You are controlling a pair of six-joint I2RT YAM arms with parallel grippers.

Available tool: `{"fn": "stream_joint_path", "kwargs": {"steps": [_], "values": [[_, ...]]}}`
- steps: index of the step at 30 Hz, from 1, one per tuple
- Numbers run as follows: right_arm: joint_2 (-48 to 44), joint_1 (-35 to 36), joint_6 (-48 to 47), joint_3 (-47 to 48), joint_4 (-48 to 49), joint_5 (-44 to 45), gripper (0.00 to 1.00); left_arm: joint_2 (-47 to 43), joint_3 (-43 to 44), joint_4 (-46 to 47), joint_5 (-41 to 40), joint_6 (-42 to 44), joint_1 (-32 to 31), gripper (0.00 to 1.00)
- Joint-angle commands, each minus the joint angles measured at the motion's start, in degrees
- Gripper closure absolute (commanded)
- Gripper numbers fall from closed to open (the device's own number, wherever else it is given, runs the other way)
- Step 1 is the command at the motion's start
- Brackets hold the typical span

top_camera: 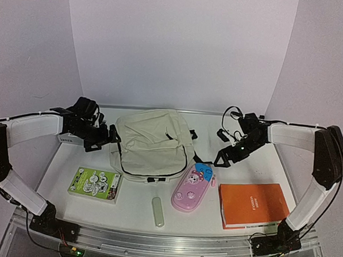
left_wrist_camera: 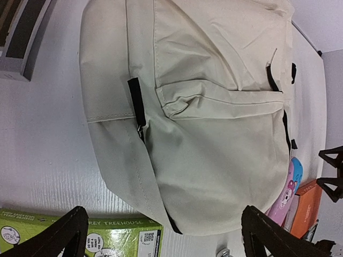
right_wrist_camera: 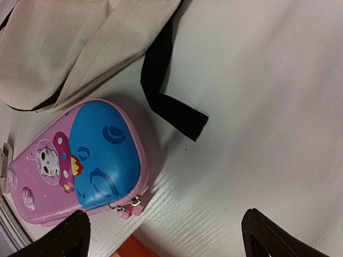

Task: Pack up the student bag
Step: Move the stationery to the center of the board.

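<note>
The student bag (top_camera: 150, 144), a cream backpack with black zippers, lies flat and closed at the table's middle back. My left gripper (top_camera: 102, 137) hovers open at its left edge; in the left wrist view the bag (left_wrist_camera: 214, 123) fills the frame above the wide-apart fingers (left_wrist_camera: 68, 231), and nothing sits in the left gripper (left_wrist_camera: 163, 230). My right gripper (top_camera: 224, 157) hangs open to the right of the bag, above bare table. In the right wrist view the gripper (right_wrist_camera: 163, 230) holds nothing, and the bag's corner (right_wrist_camera: 69, 48) and a loose black strap (right_wrist_camera: 166, 96) lie ahead of it.
A pink and blue cartoon pencil case (top_camera: 192, 187) (right_wrist_camera: 80, 160) lies at the bag's lower right. An orange book (top_camera: 252, 205) sits front right, a green book (top_camera: 95, 184) (left_wrist_camera: 80, 235) front left. A small pale green bar (top_camera: 158, 211) lies near the front edge. A grey box (left_wrist_camera: 21, 37) sits back left.
</note>
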Motion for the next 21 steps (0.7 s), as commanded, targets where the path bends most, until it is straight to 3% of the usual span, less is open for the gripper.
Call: {"fn": "stream_joint_path", "kwargs": {"steps": [1, 12, 21], "values": [[6.15, 3.8, -1.48, 6.1, 0.19, 1.08, 0.02, 0.19, -2.08, 3.69, 0.93, -3.43, 0.09, 0.0], [18.34, 13.36, -3.97, 13.32, -0.04, 1.15, 0.02, 8.64, -2.45, 8.5, 2.75, -7.03, 0.13, 0.0], [16.65, 18.03, -6.49, 10.1, -0.73, -1.72, 0.02, 18.94, 3.97, 11.08, 5.27, -6.14, 0.11, 0.0]]}}
